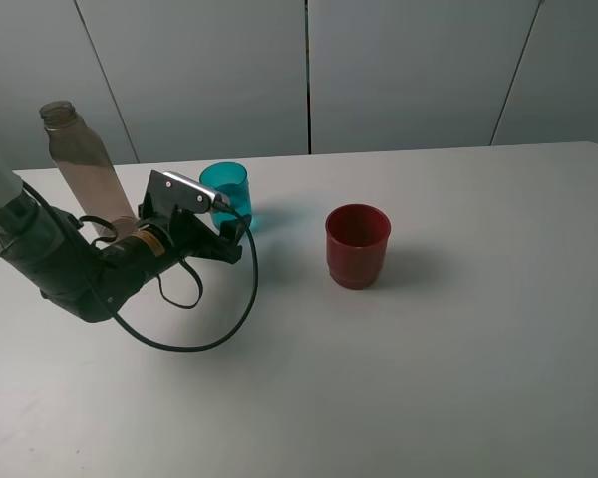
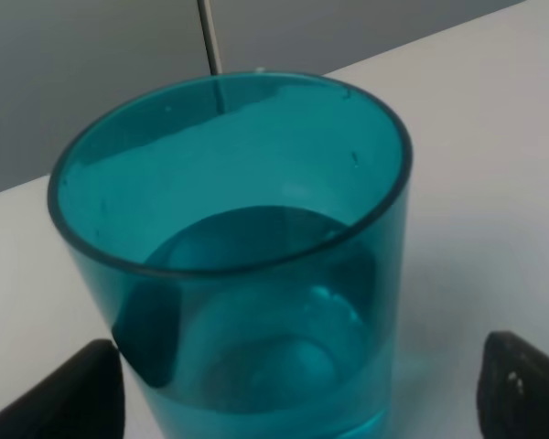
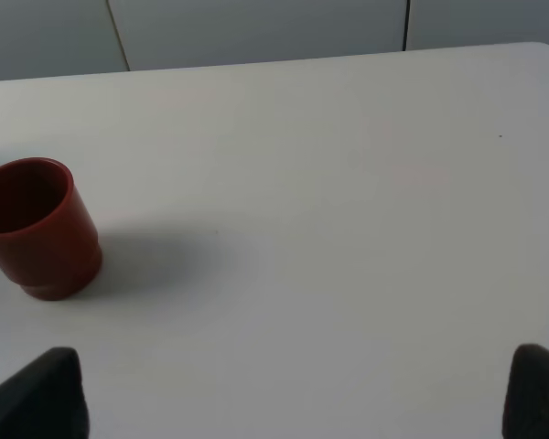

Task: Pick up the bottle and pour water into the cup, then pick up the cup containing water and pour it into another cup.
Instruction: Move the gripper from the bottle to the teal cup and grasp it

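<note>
The teal cup [image 1: 226, 192] stands upright on the table, toward the back left, with water in its lower part [image 2: 256, 366]. My left gripper [image 1: 231, 237] is open right in front of it. In the left wrist view its two dark fingertips [image 2: 64, 393] stand one on each side of the cup's base, and the far one is clearly apart from it. The smoky bottle [image 1: 80, 164] stands upright behind the left arm, capless. The red cup [image 1: 358, 245] stands alone mid-table and also shows in the right wrist view [image 3: 37, 229]. My right gripper [image 3: 288, 398] is open with nothing between its fingers.
The white table [image 1: 458, 378] runs wide to the right and front of the red cup. A black cable [image 1: 184, 339] loops in the air beside the left arm. Grey wall panels [image 1: 409, 70] rise behind the table's back edge.
</note>
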You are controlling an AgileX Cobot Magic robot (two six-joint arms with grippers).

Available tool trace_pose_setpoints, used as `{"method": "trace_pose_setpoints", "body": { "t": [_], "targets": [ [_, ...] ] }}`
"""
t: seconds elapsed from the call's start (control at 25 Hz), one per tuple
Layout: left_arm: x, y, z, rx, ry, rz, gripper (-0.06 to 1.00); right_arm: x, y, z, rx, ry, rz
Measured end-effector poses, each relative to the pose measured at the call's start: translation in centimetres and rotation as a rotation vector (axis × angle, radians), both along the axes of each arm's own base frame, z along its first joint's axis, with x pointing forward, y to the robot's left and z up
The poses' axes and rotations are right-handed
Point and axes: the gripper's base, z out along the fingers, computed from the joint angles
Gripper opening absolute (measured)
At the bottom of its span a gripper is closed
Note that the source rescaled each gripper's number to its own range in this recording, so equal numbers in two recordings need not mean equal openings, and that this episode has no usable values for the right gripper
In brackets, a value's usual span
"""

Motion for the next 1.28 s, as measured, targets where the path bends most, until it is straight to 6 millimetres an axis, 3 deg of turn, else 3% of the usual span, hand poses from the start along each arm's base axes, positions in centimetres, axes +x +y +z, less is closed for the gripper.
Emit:
{"method": "trace_pose_setpoints", "body": {
  "t": [0.48,1.28],
  "targets": [
    [2.1,-1.0,0.3,0.005,-0.076,-0.025,0.95,0.0,0.0,0.0,-0.005,0.0,0.003],
    [4.6,-2.3,-2.2,0.036,-0.114,-0.054,0.95,0.0,0.0,0.0,0.0,0.0,0.0]
  ]
}}
